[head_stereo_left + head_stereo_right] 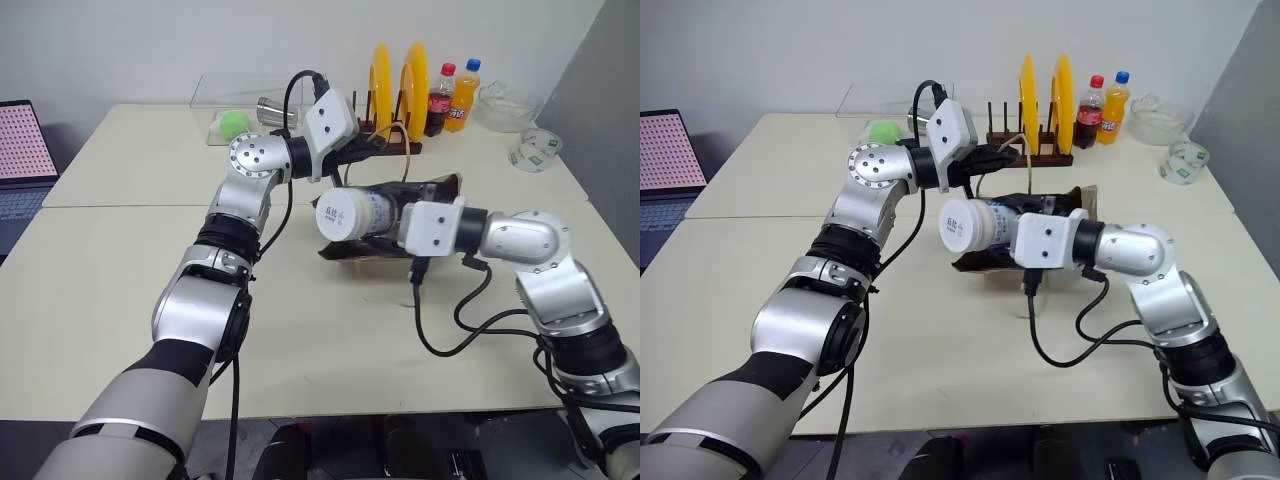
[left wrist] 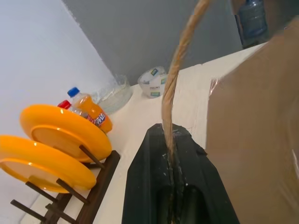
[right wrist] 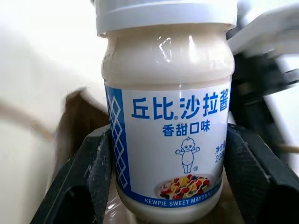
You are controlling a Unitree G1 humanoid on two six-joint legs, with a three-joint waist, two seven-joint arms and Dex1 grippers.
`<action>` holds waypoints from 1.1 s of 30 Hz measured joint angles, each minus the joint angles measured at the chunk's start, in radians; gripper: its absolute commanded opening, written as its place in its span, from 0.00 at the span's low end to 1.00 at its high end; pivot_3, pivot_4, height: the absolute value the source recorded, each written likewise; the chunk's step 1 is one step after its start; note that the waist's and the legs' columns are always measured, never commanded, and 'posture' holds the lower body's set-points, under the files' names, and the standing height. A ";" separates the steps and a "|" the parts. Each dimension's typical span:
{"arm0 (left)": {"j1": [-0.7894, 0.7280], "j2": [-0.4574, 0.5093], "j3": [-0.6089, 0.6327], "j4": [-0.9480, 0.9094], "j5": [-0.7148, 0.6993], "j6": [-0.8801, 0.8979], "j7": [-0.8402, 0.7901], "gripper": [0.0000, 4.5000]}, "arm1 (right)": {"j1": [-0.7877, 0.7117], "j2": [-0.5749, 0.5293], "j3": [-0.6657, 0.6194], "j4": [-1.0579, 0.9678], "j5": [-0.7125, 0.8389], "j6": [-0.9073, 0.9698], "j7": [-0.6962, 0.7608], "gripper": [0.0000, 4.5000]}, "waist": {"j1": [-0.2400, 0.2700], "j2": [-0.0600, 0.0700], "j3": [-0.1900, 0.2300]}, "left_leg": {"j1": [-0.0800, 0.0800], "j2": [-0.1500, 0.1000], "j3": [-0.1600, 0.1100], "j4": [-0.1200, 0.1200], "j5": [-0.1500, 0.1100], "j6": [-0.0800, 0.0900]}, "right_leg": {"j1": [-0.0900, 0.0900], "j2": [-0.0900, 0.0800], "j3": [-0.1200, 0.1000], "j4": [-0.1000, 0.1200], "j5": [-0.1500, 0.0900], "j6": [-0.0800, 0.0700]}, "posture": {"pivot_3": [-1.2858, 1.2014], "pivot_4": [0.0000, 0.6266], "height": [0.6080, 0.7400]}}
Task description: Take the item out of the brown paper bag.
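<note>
Right hand (image 3: 168, 154) clamps jar (image 3: 168, 116); clear of bag (image 1: 430, 190).

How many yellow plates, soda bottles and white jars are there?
Yellow plates: 2
Soda bottles: 2
White jar: 1
Total: 5

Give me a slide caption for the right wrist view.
Right gripper holds the white mayonnaise jar, clear of the brown paper bag.
</note>
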 measured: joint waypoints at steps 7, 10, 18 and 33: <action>-0.012 -0.001 -0.007 0.039 0.030 -0.014 0.044 0.00 | -0.024 0.111 -0.151 -0.142 0.282 0.306 -0.108 0.66 | -0.002 0.000 0.000 | 0.000 0.000 0.000 0.000 0.000 0.000 | 0.000 0.000 0.000 0.001 0.000 0.000 | 0.52 0.24 1.00; -0.015 -0.003 -0.007 0.045 0.036 -0.020 0.056 0.00 | -0.094 0.134 -0.254 -0.146 0.365 0.408 -0.210 0.66 | 0.002 0.000 0.000 | 0.000 -0.001 0.000 0.000 0.000 0.000 | 0.000 -0.001 0.000 0.002 0.000 0.000 | 0.52 0.24 1.00; -0.018 0.006 -0.006 0.059 0.040 -0.024 0.062 0.00 | 0.093 -0.154 -0.412 0.089 0.205 0.311 -0.276 0.66 | 0.020 0.000 0.000 | -0.001 -0.002 0.002 0.000 0.000 0.001 | 0.000 -0.002 0.000 0.000 0.000 0.000 | 0.52 0.24 1.00; -0.018 0.001 -0.007 0.061 0.041 -0.035 0.070 0.00 | 0.410 -0.369 -0.130 0.354 -0.144 0.032 -0.174 0.66 | -0.026 0.001 0.000 | 0.000 -0.001 0.011 0.002 0.000 0.004 | -0.008 -0.002 0.009 0.014 0.000 0.000 | 0.52 0.24 1.00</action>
